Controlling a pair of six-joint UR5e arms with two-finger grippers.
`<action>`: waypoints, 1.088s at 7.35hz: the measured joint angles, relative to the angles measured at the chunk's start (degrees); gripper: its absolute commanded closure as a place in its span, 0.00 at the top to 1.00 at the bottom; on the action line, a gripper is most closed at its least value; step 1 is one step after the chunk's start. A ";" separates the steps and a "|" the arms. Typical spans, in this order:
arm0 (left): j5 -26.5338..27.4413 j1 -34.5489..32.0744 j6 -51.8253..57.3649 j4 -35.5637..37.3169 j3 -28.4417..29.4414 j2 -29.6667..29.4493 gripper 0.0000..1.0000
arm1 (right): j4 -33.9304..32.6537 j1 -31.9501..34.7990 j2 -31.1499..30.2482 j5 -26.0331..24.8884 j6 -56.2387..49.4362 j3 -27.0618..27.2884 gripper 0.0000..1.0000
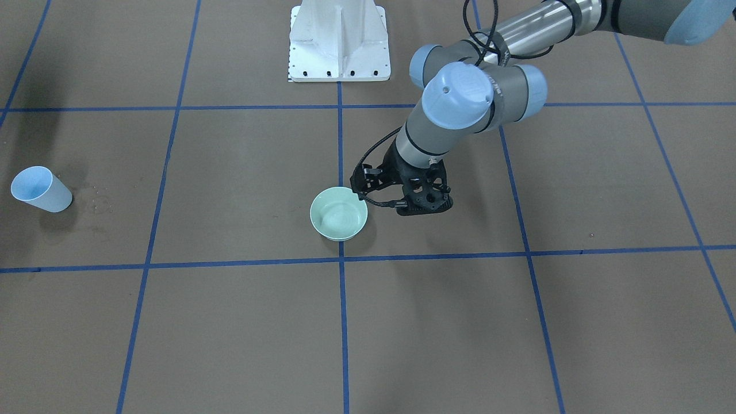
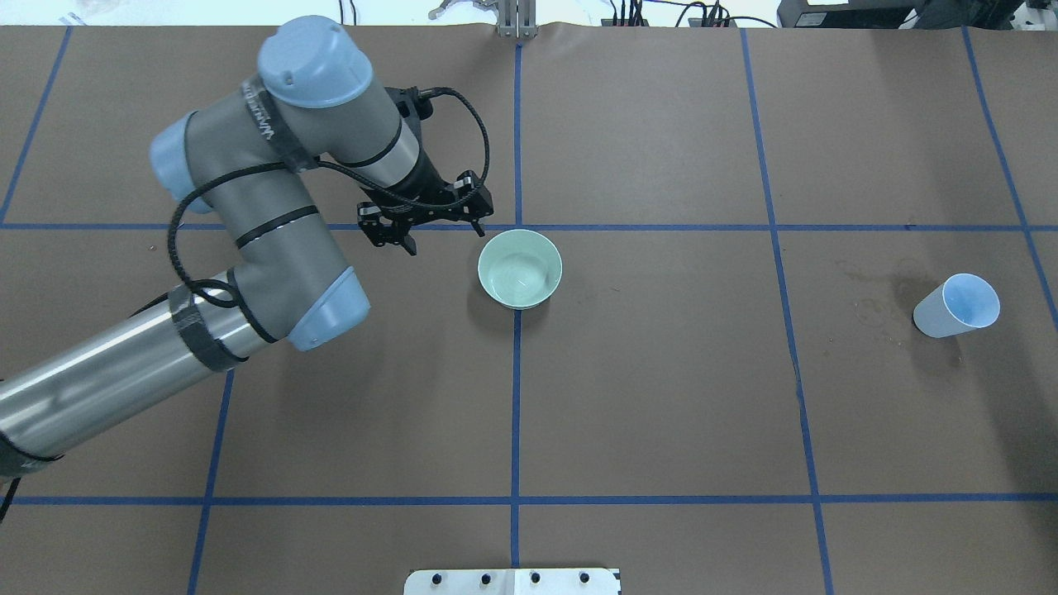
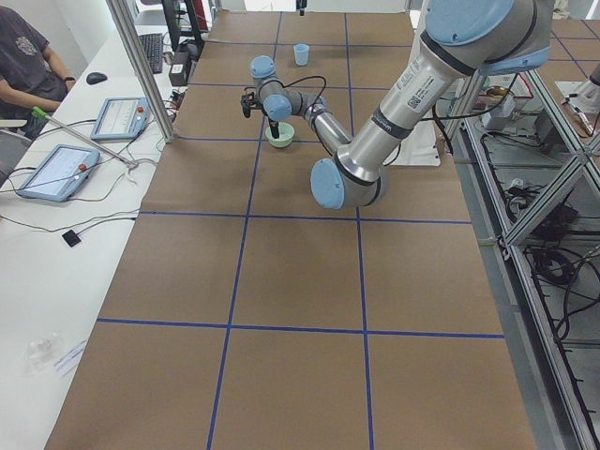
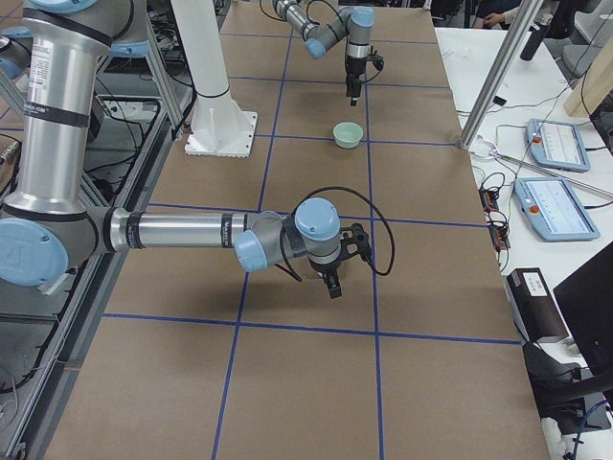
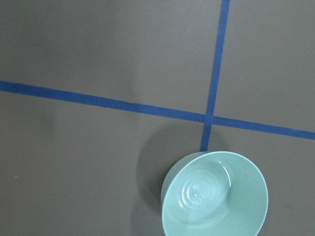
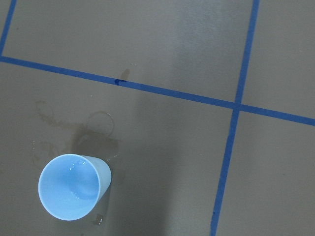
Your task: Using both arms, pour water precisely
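Note:
A pale green bowl (image 1: 339, 214) (image 2: 520, 268) stands at the table's centre just off a blue tape crossing. The water (image 5: 197, 192) shows in it as faint ripples and glints. My left gripper (image 1: 424, 208) (image 2: 445, 240) hangs just beside the bowl, pointing down, fingers apart and empty. A light blue cup (image 2: 956, 306) (image 1: 40, 188) stands alone toward the robot's right end, and it sits low and left in the right wrist view (image 6: 74, 187). My right gripper (image 4: 331, 287) shows clearly only in the exterior right view, pointing down over the table. I cannot tell whether it is open or shut.
Wet rings and stains (image 2: 868, 306) (image 6: 93, 128) mark the brown paper beside the cup. The white pedestal (image 1: 339, 40) stands at the robot's edge of the table. A seated person (image 3: 28, 56) and tablets (image 3: 56, 169) are at the side bench.

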 measured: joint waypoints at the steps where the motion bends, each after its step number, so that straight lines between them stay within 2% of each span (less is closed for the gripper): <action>1: -0.02 -0.58 0.18 0.71 -3.66 3.29 1.00 | 9.89 -3.75 -1.76 -0.04 5.08 -0.49 0.99; 3: -0.01 -1.41 0.42 1.03 -6.46 6.05 1.00 | 27.82 -14.41 -3.31 -5.69 17.69 -2.50 0.99; 5: -0.01 -2.02 0.57 1.07 -6.86 6.93 1.00 | 41.63 -18.33 -4.84 -12.07 22.40 -7.65 0.99; 6: -0.02 -2.08 0.58 1.08 -6.99 7.10 1.00 | 45.64 -19.30 -5.06 -14.70 22.93 -9.85 0.99; 8: -0.03 -2.15 0.54 1.08 -7.37 7.24 1.00 | 48.22 -20.95 -4.89 -16.81 23.58 -12.23 0.99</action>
